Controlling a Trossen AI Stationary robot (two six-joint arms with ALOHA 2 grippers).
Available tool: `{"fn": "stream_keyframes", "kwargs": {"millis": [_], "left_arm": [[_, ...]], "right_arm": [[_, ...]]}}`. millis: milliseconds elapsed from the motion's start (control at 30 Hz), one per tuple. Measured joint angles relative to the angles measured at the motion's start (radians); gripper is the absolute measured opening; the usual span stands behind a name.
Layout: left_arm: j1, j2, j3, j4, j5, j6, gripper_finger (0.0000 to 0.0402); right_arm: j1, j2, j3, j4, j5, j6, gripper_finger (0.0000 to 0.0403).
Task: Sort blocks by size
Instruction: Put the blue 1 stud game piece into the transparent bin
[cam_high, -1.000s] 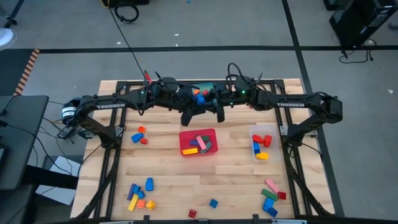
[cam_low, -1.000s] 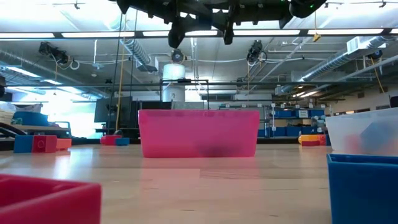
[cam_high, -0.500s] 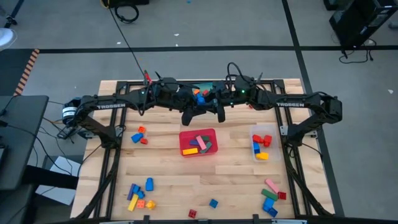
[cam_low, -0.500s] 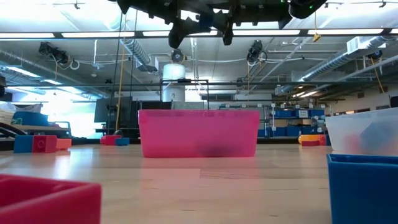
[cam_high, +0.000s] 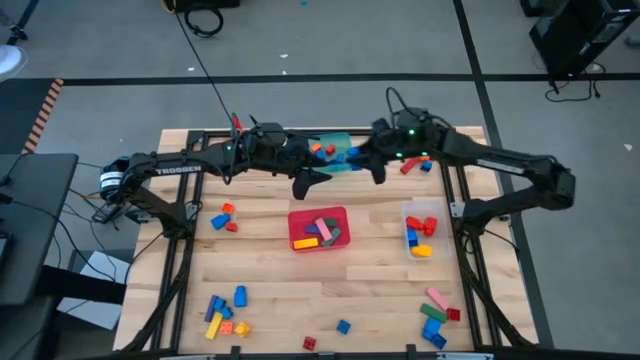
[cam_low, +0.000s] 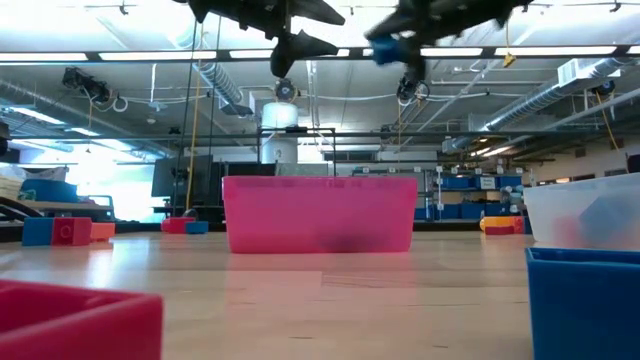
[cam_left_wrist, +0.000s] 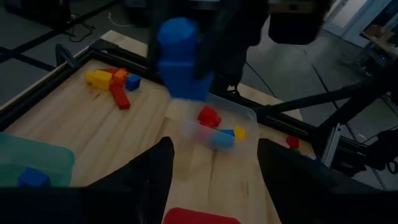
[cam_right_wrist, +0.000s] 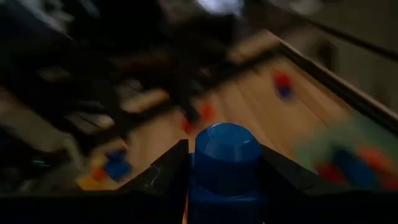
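Right wrist view shows the right gripper (cam_right_wrist: 225, 168) pinching a blue block (cam_right_wrist: 226, 155) upright, stud end out, high over the table's far edge near the teal tub (cam_high: 340, 150); the clear tub (cam_high: 420, 218) w/ other blocks sits by the right edge, on the right arm's side. Left gripper (cam_left_wrist: 214, 171) hangs nearby over the far-middle, fingers spread, holding nothing, w/ the red tub (cam_high: 318, 230) just nearer the front.
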Motion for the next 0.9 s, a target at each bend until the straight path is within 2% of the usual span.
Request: {"fn": "stream_keyframes", "kwargs": {"millis": [167,267,400,533,667,900], "left_arm": [[0.000,0.000,0.000,0.000,-0.007,-0.050,0.0241],[0.001,0.000,0.000,0.000,-0.012,-0.050,0.0241],[0.001,0.000,0.000,-0.004,-0.012,-0.050,0.0241],[0.000,0.000,0.000,-0.025,-0.008,-0.045,0.0241],[-0.007,-0.029,0.000,-0.126,0.004,0.007,0.0241],[-0.056,-0.104,-0.013,-0.200,0.013,0.060,0.0241]], "right_arm": [[0.019,-0.135,0.000,-0.437,0.224,0.084,0.0159],[0.069,-0.202,0.000,-0.694,0.308,0.228,0.0159],[0.212,-0.273,-0.046,-0.972,0.411,0.493,0.0159],[0.377,-0.326,-0.131,-1.017,0.453,0.815,0.0159],[0.516,-0.312,-0.219,-1.002,0.482,1.081,0.0159],[0.634,-0.226,-0.359,-0.873,0.457,1.291,0.0163]]}}
